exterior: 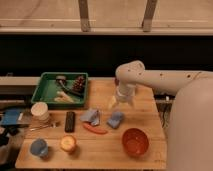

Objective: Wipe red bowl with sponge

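Observation:
The red bowl [135, 141] sits on the wooden table [105, 147] near its front right corner. A blue sponge [116, 119] lies on the table behind and left of the bowl. My gripper [118, 103] hangs from the white arm [150, 77] above the table, just behind the sponge and apart from it.
A green tray [48, 81] with items stands at the back left. A crumpled blue cloth [90, 116], a red-orange stick [94, 129], a black remote [70, 121], a white cup [39, 111], a blue cup [38, 148] and an orange object [68, 144] lie to the left.

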Controlling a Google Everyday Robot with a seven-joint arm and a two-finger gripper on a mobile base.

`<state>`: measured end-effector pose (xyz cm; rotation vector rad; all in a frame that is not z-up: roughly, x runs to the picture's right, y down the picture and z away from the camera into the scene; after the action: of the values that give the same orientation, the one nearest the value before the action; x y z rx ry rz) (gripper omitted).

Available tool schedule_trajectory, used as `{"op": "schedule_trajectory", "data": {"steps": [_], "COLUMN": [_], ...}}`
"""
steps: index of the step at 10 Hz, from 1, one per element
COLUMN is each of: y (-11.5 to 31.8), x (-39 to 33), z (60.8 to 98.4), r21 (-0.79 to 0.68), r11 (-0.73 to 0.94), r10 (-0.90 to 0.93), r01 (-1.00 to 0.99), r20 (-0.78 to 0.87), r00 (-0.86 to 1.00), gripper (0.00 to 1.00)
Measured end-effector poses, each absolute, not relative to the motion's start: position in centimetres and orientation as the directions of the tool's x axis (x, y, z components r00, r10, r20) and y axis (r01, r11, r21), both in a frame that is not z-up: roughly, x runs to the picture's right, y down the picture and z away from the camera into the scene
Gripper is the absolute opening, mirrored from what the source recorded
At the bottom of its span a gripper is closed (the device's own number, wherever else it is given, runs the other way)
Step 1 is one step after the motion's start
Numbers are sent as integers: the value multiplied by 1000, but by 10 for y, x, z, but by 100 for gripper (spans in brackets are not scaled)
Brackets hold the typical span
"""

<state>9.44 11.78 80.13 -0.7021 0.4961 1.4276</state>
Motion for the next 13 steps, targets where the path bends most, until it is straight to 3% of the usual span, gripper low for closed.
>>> {"op": "schedule_trajectory", "data": {"steps": [6, 13], "y": [172, 177], "x": [50, 58], "z": [816, 847], "r21": [-184, -60], "r11": [-1, 18], "r10": [626, 601], "r01": [-983, -998], "r20": [-766, -797], "r00": [143, 59], "gripper": [80, 80]}}
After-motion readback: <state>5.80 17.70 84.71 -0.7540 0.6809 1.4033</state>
